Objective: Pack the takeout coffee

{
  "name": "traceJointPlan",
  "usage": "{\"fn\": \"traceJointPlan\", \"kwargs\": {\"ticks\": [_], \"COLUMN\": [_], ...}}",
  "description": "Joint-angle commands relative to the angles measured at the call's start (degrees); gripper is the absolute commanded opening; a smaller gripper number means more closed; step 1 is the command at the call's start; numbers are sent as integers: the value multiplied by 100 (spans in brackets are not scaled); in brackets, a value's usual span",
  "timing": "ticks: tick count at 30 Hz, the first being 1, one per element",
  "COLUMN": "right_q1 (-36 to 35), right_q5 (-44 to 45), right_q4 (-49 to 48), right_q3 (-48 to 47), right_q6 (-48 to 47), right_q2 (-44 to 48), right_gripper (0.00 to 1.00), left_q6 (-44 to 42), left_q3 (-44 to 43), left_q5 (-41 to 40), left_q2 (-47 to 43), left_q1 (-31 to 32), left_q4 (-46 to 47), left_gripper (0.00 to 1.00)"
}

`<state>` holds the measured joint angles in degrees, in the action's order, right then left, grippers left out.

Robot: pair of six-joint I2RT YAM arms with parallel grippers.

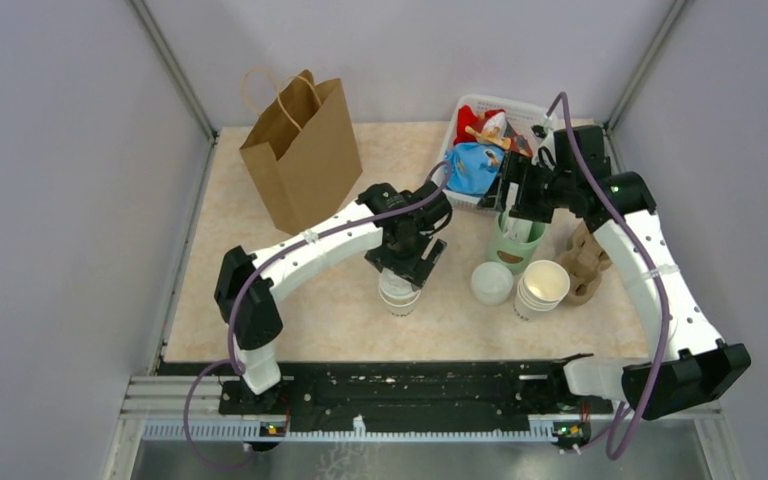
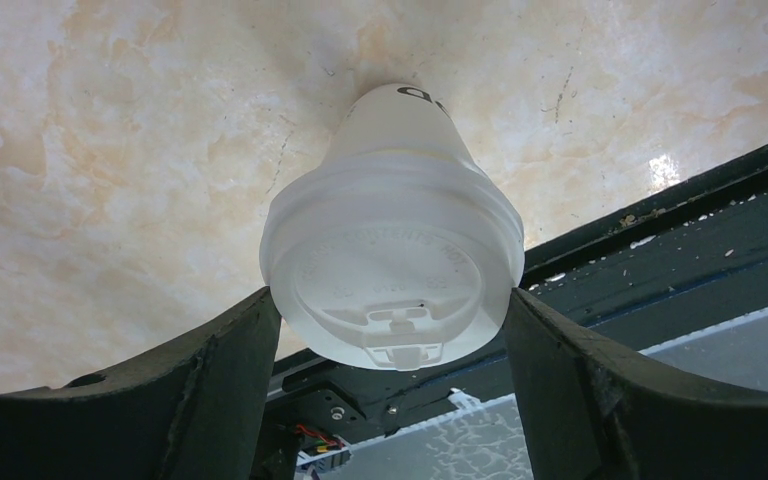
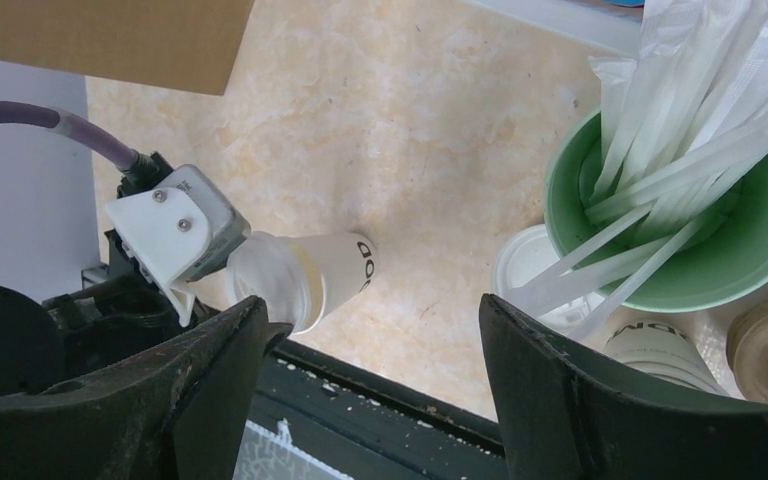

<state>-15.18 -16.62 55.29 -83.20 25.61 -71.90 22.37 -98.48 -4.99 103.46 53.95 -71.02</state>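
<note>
Near the middle of the worktop's [image 1: 325, 305] near edge, slightly left of centre, the takeout coffee [image 1: 398, 298] stands upright. Its long axis is vertical, base on the surface and white plastic lid [image 2: 390, 290] on top. Black lettering shows on its side. The sip hole faces the near edge.

The left gripper [image 1: 402, 272] reaches down from above. Its black fingers [image 2: 230, 370] touch the lid's rim on both sides, grasping the cup.

To the right, a loose white lid [image 1: 492, 283] lies flat beside a stack of nested cups [image 1: 542, 288]. Just behind them stands a green cup [image 1: 513, 250] full of white wrapped straws [image 3: 680, 130].

The right gripper [image 3: 370, 305] hangs over the green cup, jaws spread and holding nothing.

A brown cardboard carrier [image 1: 585, 262] sits by the right edge, a white basket [image 1: 480, 103] in the far right corner, and a brown paper bag [image 1: 303, 155] near the far left corner.
</note>
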Motion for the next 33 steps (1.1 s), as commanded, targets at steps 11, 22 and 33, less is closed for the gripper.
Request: {"fn": "traceJointPlan", "kwargs": {"ticks": [11,22,33], "right_q1": [53,51,48], "right_q5": [-61,-64,-99], "right_q4": [-289,-317,-361], "right_q3": [90,134,205], "right_q6": [110,162,206], "right_q2": [264,293,330], "right_gripper": [77,77,77], "left_q6": [9,-119,-154], "left_q3": [222,106,62], "left_q5": [179,191,184], "left_q2": [-11,126,182], "left_q1": [27,27,27], "left_q4": [-25,36,62], "left_gripper": [86,86,87]}}
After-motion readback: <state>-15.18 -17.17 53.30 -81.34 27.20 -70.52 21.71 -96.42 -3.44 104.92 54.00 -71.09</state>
